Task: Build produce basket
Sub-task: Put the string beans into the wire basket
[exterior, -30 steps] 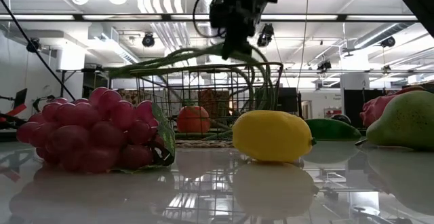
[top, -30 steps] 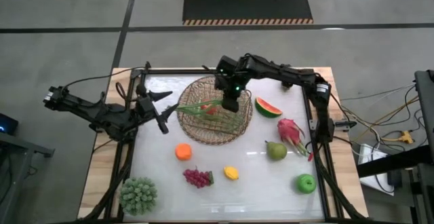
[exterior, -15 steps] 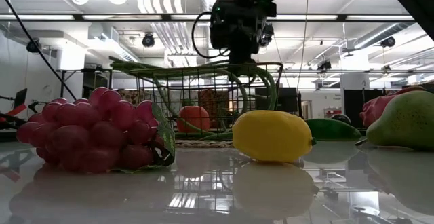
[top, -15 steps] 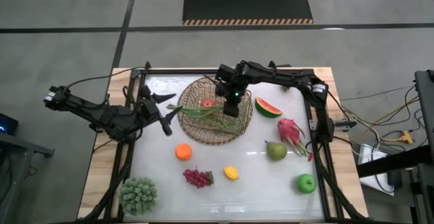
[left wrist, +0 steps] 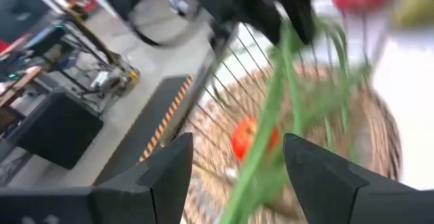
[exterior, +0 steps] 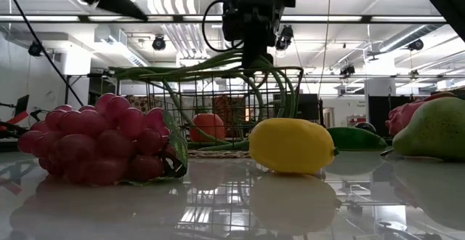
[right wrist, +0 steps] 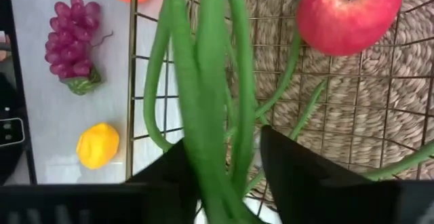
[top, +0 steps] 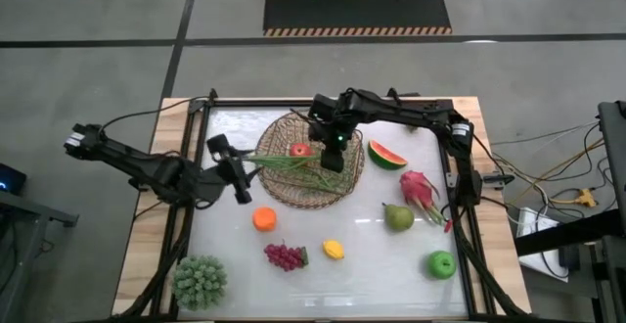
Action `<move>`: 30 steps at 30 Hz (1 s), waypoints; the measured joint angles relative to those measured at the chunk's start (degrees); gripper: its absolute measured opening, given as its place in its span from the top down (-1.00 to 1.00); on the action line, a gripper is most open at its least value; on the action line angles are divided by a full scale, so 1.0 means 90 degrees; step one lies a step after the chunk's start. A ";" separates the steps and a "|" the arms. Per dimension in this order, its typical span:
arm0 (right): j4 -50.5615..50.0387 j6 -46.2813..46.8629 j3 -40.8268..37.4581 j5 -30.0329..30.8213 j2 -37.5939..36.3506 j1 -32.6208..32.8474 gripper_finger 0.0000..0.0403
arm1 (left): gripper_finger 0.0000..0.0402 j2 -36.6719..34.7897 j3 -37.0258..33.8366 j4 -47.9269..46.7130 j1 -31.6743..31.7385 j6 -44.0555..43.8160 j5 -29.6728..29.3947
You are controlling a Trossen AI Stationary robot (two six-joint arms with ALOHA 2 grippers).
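We see the right gripper (top: pixel 331 157) over the middle of the basket (top: pixel 347 188), its fingers (right wrist: pixel 305 176) set narrowly apart on either side of the bunch of long green stalks (top: pixel 293 161); whether the pads press the stalks we cannot tell. The stalks lie across the basket's wire rim, their tips reaching out over the edge toward the left gripper (top: pixel 238 178). A red apple (top: pixel 301 150) sits inside the basket, just beside the stalks.

The left gripper hangs near the basket's edge, pointing at it, fingers (left wrist: pixel 159 173) spread and holding nothing (the stalks run between them in the wrist view, but farther off).

On the white table (top: pixel 391 264) outside the basket lie the watermelon slice (top: pixel 388 155), the pink dragon fruit (top: pixel 421 190), the pear (top: pixel 397 216), the green apple (top: pixel 442 263), the lemon (top: pixel 335 250), the purple grapes (top: pixel 285 255) and the orange (top: pixel 264 218). A knobbly green cluster (top: pixel 200 281) rests at the near left corner.
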 joint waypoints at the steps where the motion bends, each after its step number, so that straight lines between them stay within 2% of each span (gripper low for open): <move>1: -0.0003 -0.0014 0.0000 0.0004 0.0000 0.0002 0.26 | -0.06 0.0087 -0.0004 -0.0107 0.0020 0.0018 0.0088; 7: -0.0113 -0.0234 0.0070 0.0005 -0.0066 0.0000 -0.08 | -0.06 0.0667 0.0011 -0.0377 0.0231 0.0861 0.0382; 12: -0.0322 -0.0246 0.0070 0.0005 -0.0322 0.0000 -0.23 | -0.06 0.0938 0.0030 -0.0602 0.0598 0.1162 0.0420; 16: -0.0476 -0.0312 0.0070 0.0005 -0.0527 0.0000 -0.30 | -0.06 0.1062 0.0025 -0.0847 0.0973 0.1181 0.0744; 19: -0.0595 -0.0341 0.0070 0.0007 -0.0735 0.0000 -0.32 | -0.06 0.1083 0.0043 -0.1029 0.1134 0.1263 0.1089; 24: -0.0684 -0.0428 0.0070 0.0097 -0.1138 -0.0032 -0.28 | -0.06 0.0934 0.0178 -0.1286 0.1166 0.1377 0.1279; 30: -0.0664 -0.0640 0.0024 0.0415 -0.1512 0.0013 -0.02 | -0.06 0.0841 0.0271 -0.1816 0.1168 0.1029 0.1378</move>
